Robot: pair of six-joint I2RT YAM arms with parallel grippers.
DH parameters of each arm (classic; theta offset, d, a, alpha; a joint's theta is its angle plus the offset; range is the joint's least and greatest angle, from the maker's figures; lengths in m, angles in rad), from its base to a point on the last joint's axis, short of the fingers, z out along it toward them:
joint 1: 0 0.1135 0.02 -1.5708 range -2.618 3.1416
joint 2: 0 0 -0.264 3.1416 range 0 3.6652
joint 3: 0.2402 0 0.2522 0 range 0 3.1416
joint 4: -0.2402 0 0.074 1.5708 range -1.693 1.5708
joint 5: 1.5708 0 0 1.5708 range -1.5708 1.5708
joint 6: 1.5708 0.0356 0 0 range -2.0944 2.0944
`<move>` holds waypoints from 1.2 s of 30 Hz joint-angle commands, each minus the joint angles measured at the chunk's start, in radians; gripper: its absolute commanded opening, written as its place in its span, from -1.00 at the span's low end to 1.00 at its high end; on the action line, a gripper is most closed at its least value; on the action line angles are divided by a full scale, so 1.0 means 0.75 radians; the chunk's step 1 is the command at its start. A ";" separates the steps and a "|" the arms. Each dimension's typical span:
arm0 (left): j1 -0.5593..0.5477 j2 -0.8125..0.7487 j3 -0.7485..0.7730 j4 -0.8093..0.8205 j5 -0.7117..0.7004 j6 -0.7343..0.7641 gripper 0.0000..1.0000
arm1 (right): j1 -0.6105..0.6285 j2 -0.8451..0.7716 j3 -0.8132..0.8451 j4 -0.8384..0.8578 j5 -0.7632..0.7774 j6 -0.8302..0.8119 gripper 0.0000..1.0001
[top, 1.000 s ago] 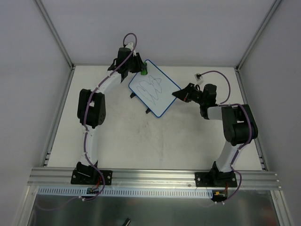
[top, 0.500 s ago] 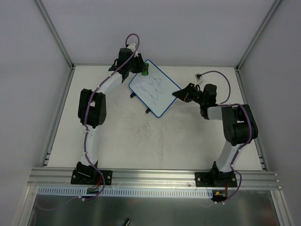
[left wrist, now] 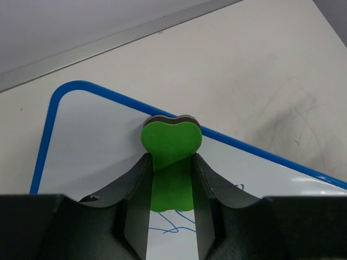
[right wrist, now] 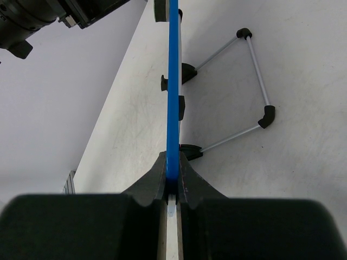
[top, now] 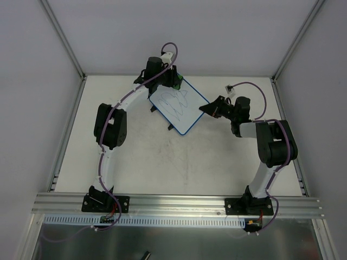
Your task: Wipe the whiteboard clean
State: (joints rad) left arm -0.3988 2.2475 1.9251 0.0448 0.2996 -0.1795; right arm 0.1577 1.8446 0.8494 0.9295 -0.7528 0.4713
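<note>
The whiteboard point(top: 180, 106), white with a blue rim and scribbled pen lines, stands tilted at the far middle of the table. My left gripper point(top: 174, 81) is shut on a green heart-shaped eraser point(left wrist: 171, 157) whose tip rests on the board's face point(left wrist: 92, 146) near its far rim. Blue pen lines point(left wrist: 173, 222) show just below the eraser. My right gripper point(top: 206, 108) is shut on the board's right blue edge point(right wrist: 173, 92), seen edge-on in the right wrist view.
The board's wire stand with black feet point(right wrist: 255, 81) rests on the white table point(top: 162, 162) behind the board. Metal frame rails point(top: 70, 124) and grey walls border the table on the left, right and far sides.
My left gripper with the eraser has moved right along the board's far edge, from the top-left corner toward the top middle. The right arm and board have not moved.
</note>
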 commanded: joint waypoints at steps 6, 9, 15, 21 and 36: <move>-0.084 -0.111 -0.090 0.016 0.200 0.123 -1.00 | 0.013 -0.034 0.060 0.086 -0.021 -0.090 -0.99; -0.082 -0.129 -0.110 0.016 0.151 0.127 -1.00 | 0.011 -0.034 0.058 0.084 -0.023 -0.090 -1.00; -0.080 -0.123 -0.123 0.016 0.036 0.127 -1.00 | 0.011 -0.040 0.056 0.084 -0.023 -0.091 -1.00; -0.053 -0.082 -0.112 0.016 -0.013 0.119 -1.00 | 0.011 -0.044 0.056 0.086 -0.021 -0.091 -1.00; 0.163 -0.055 -0.217 0.018 -0.097 -0.214 -1.00 | 0.009 -0.050 0.052 0.086 -0.025 -0.084 -1.00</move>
State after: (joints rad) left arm -0.3058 2.1967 1.7832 0.0586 0.2543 -0.2573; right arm 0.1581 1.8446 0.8532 0.9310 -0.7605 0.4622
